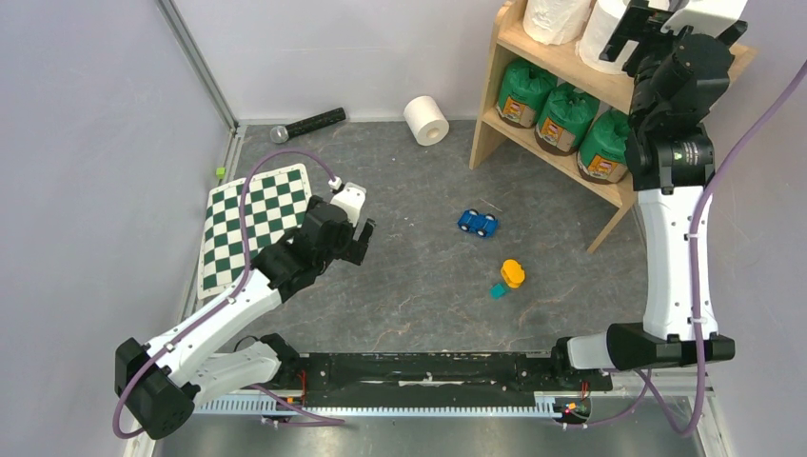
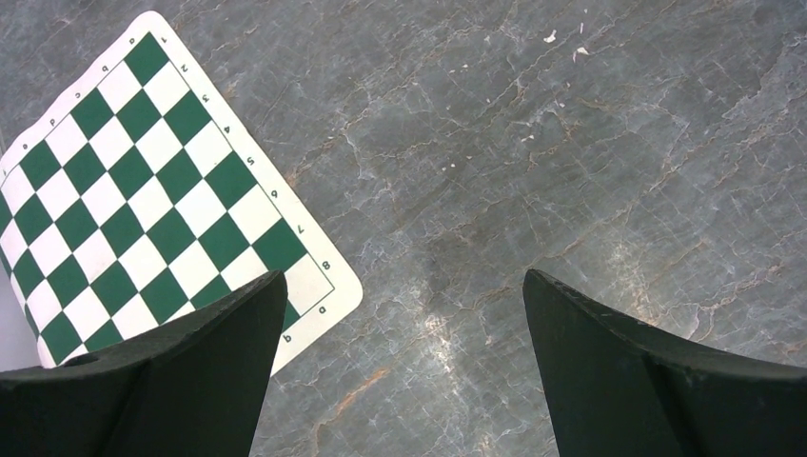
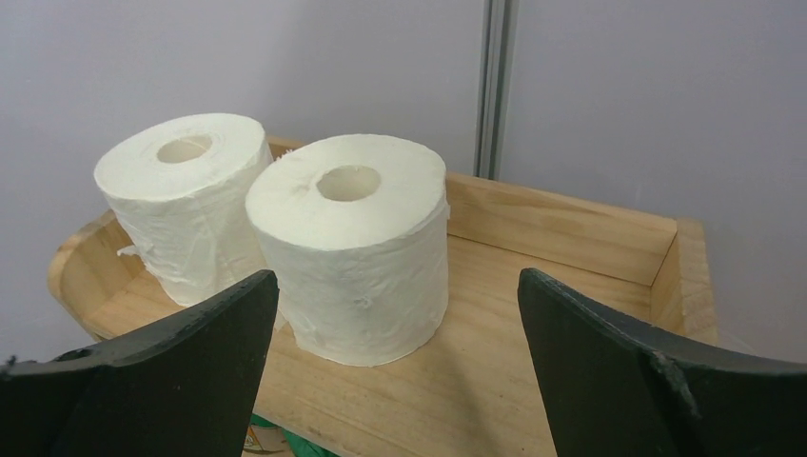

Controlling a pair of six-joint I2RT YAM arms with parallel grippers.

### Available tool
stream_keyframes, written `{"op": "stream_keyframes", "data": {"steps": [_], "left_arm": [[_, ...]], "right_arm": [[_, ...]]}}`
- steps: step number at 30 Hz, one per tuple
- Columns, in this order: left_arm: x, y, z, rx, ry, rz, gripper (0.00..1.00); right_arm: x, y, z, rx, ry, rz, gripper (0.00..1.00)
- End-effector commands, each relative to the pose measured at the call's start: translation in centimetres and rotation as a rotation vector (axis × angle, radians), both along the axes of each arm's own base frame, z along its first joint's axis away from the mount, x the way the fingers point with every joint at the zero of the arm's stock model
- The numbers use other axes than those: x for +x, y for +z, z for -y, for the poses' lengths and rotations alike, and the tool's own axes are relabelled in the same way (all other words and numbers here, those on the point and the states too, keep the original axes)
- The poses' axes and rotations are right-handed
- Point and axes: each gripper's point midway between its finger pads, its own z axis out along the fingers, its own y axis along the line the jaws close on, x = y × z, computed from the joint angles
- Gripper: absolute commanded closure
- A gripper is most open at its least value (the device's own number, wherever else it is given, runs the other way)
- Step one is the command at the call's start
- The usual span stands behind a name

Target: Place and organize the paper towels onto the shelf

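Right fingers (image 3: 143,381) spread, empty, facing the shelf (image 3: 571,248) top tier, where two bare rolls (image 3: 352,248) stand. Three green-wrapped rolls (image 1: 564,116) fill the lower tier. Left fingers (image 2: 143,381) spread, empty, over the bench (image 1: 409,286). One loose roll (image 1: 425,120) sits on the bench near the shelf: the last piece, I judge.

Shelf (image 1: 492,100) top tier: two bare white rolls (image 3: 357,248) take up its left part, close together. The bare wood to their right is free up to the raised side lip. Right tool (image 3: 397,281) is spread wide, with the nearer roll straight ahead of it. Three green-wrapped rolls (image 1: 565,116) fill the lower tier side by side. Loose white roll (image 1: 426,120) sits on the bench (image 1: 409,295) near the shelf's left panel, with open bench around it and the microphone (image 1: 309,124) well to its left. Toy car (image 1: 478,223) and orange toy (image 1: 512,274) are small obstacles mid-bench. Left tool (image 2: 404,281) is spread wide over bare bench, the checkerboard mat (image 2: 143,190) corner just beside it.
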Motion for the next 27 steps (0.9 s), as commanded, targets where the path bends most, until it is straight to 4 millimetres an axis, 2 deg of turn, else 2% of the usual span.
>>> {"op": "stream_keyframes", "data": {"steps": [1, 2, 3, 5, 9, 12, 17, 27], "left_arm": [[0.3, 0.3, 0.6, -0.035, -0.002, 0.019, 0.0], [0.3, 0.2, 0.6, -0.034, -0.002, 0.019, 0.0], [0.3, 0.2, 0.6, -0.034, -0.003, 0.018, 0.0], [0.3, 0.2, 0.6, -0.032, -0.005, 0.018, 0.0], [0.3, 0.0, 0.6, -0.028, -0.009, 0.018, 0.0], [0.4, 0.0, 0.7, -0.025, -0.012, 0.016, 0.0], [0.4, -0.2, 0.7, -0.016, -0.013, 0.013, 0.0], [0.6, -0.4, 0.5, -0.001, -0.004, 0.011, 0.0]], "right_arm": [[2.1, -1.4, 0.1, -0.01, 0.048, -0.028, 0.02], [2.6, -1.8, -0.2, -0.009, 0.065, -0.035, 0.02], [2.9, -2.1, 0.6, -0.008, 0.054, -0.044, 0.02], [3.6, -2.7, 0.9, -0.005, 0.066, -0.053, 0.02], [5.0, -3.6, 0.5, -0.025, 0.112, -0.068, 0.02], [6.1, -4.3, -0.3, -0.05, 0.168, -0.081, 0.02], [7.9, -5.2, -2.8, -0.087, 0.317, -0.097, 0.02], [9.5, -5.8, -4.2, -0.097, 0.4, -0.102, 0.02]]}}
